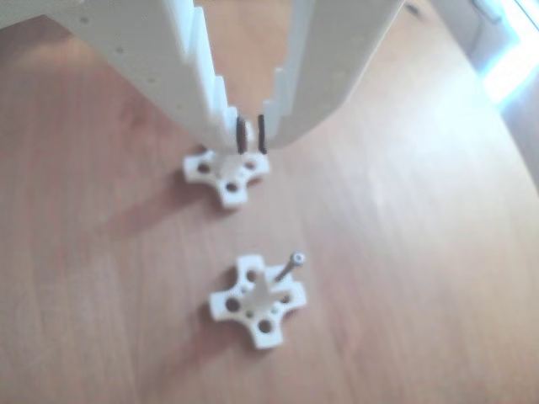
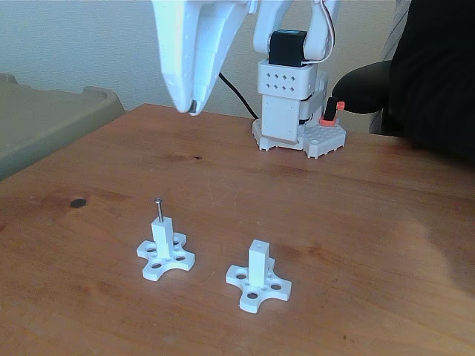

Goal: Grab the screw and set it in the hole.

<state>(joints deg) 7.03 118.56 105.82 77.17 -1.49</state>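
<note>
Hand (image 2: 192,108) nearly closed, empty, raised above desk (image 2: 356,222) | screw (image 2: 159,210) upright in left post's hole in fixed view, below and nearer camera; right post's hole (image 2: 257,242) empty

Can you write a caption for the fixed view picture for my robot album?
Robot hand hangs high over the table while the screw stands in one white post.

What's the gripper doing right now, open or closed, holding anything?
Gripper: nearly closed, a thin gap between the pads, holding nothing; the screw stands in a post.
</note>
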